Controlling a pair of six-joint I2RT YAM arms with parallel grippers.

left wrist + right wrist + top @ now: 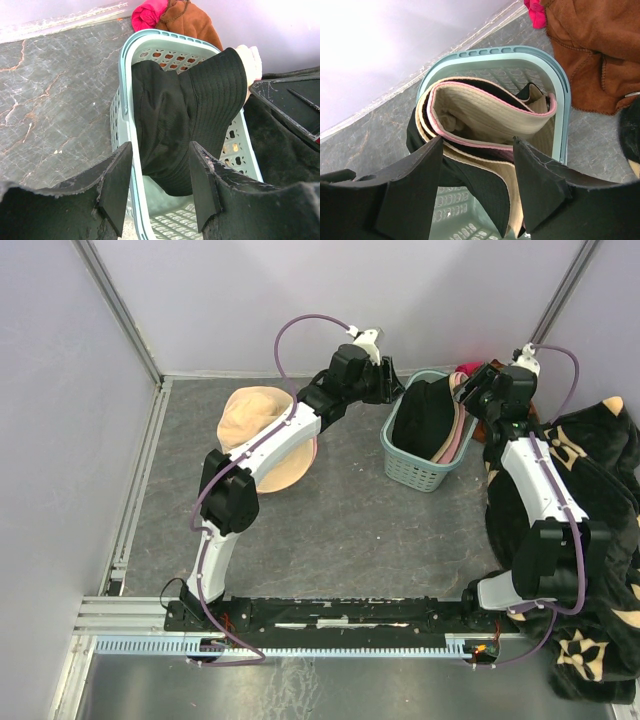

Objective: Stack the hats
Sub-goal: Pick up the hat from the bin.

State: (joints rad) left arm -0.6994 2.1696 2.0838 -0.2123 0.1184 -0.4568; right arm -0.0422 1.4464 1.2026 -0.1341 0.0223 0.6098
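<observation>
Hats [485,115] curled inside perforated teal basket [490,51], veined grey tabletop [370,145]

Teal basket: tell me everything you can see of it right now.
The teal basket is rectangular perforated plastic with rounded corners and a thick rim, upright on the grey table, right of centre. It is stuffed with a black hat and beige pink-trimmed hats, folded and standing on edge. A rust-brown cloth lies just to the right of it.

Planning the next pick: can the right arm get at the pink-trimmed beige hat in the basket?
Probably yes: the right gripper hangs open just above the beige hat, and nothing in the teal basket covers it.
</observation>
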